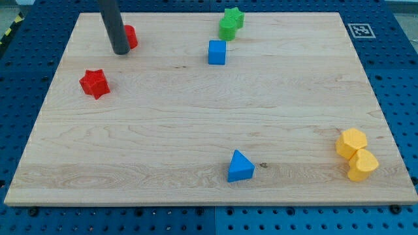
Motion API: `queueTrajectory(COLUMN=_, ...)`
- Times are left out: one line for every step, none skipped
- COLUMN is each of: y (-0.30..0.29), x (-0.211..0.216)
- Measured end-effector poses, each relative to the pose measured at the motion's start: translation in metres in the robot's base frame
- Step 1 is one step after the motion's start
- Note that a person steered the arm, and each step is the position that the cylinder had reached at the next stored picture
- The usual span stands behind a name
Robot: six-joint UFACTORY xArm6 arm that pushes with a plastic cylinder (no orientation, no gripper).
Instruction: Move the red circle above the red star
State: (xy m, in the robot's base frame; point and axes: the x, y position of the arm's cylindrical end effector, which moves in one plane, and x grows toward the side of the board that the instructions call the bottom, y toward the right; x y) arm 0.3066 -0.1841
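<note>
The red star lies near the board's left edge. The red circle sits above and to the right of it, near the view's top, partly hidden behind my rod. My tip rests on the board at the red circle's lower left side, touching or nearly touching it. The tip is above and a little right of the red star, about a block's width away.
A green star and a green circle sit together at the top centre, with a blue cube just below them. A blue triangle lies at bottom centre. Two yellow blocks sit at the lower right edge.
</note>
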Motion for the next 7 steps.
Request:
queueTrajectory(y=-0.002, x=-0.013)
queueTrajectory(y=0.049, x=-0.003)
queueTrajectory(y=0.075, x=-0.012)
queueTrajectory(y=0.05, x=-0.017)
queueTrajectory(y=0.022, x=-0.022)
queueTrajectory(y=0.021, x=-0.045)
queueTrajectory(y=0.02, x=-0.052)
